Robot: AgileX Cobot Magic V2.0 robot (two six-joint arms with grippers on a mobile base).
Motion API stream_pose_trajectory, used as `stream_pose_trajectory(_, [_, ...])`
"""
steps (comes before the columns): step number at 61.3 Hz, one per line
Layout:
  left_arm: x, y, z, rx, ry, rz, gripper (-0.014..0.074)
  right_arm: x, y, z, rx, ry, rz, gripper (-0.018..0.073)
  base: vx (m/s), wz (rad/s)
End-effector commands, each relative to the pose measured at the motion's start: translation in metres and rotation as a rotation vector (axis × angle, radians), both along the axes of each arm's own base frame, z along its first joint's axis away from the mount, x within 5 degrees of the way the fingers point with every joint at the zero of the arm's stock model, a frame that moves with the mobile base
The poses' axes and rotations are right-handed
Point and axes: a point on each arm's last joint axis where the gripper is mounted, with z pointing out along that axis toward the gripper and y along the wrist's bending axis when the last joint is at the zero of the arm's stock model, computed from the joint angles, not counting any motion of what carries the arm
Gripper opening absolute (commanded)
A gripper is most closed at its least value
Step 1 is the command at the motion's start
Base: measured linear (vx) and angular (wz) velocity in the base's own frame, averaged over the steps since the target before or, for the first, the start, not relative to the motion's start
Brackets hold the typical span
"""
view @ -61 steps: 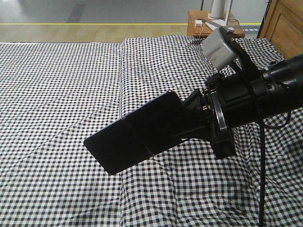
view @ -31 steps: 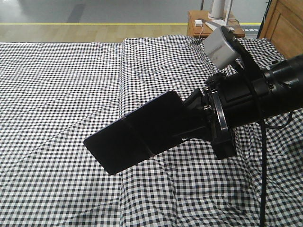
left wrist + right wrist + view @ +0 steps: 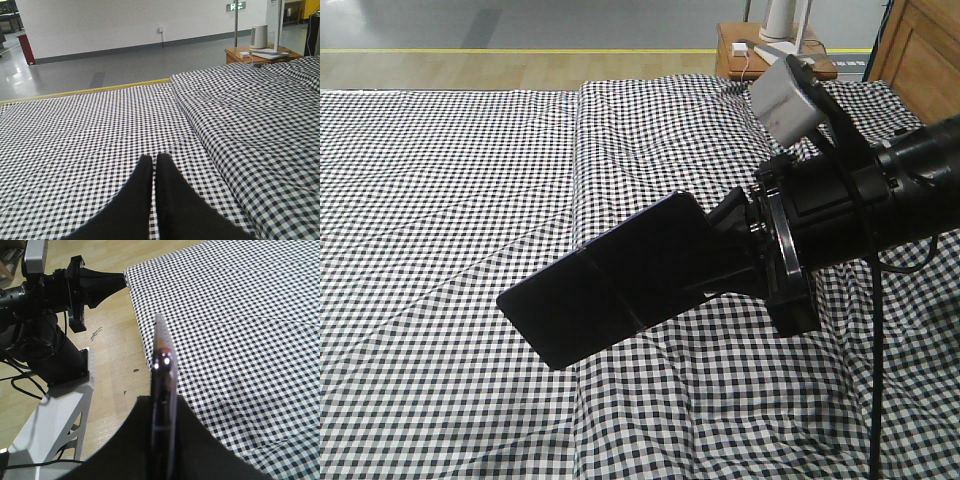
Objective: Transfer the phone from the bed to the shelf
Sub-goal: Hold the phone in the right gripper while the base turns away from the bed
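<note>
front view: the bed (image 3: 440, 180) fills the field in checked cloth, its far edge meeting a floor (image 3: 470, 70) marked with a yellow line (image 3: 500, 50); a raised fold (image 3: 578, 170) runs from that edge toward the viewer, with wide flat cloth to its left; a bedside table (image 3: 765, 52) and a wooden cabinet (image 3: 920, 50) stand past the far right corner. right wrist view: a corner of the bed borders wooden flooring, where the white base (image 3: 50, 425) of the robot stands. the right arm (image 3: 880, 190) reaches in from the right, roughly level, a grey camera (image 3: 785, 100) on its wrist; the right gripper (image 3: 720, 250) is pinching one short end of the phone (image 3: 610, 285), which hangs in the air above the bed, apart from the cloth, its free end tilted down and to the left. the left gripper (image 3: 152, 165) points out level over the bed, its fingers pressed together. the phone is a thin glossy black slab with a fine seam across its middle; seen edge-on in the right wrist view it shows a pinkish-silver rim
</note>
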Motion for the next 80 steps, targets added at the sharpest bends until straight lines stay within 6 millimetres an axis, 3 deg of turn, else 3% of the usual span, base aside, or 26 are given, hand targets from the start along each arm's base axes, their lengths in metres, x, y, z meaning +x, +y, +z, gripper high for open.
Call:
stream_pose_trajectory(1, [-0.0008, 0.0, 0.0146, -0.018, -0.099, -0.001, 0.0001, -0.013, 0.0006, 0.0211, 0.088, -0.008, 0.049, -0.0003, 0.0, 0.0])
stream_pose_trajectory(34, [-0.0008, 0.0, 0.0146, -0.018, -0.099, -0.001, 0.0001, -0.013, 0.0006, 0.0211, 0.088, -0.007, 0.049, -0.0003, -0.04, 0.15])
stream_pose_trajectory(80, [-0.0008, 0.0, 0.0146, -0.018, -0.099, -0.001, 0.0001, -0.013, 0.0006, 0.0211, 0.088, -0.008, 0.049, -0.0003, -0.11, 0.43])
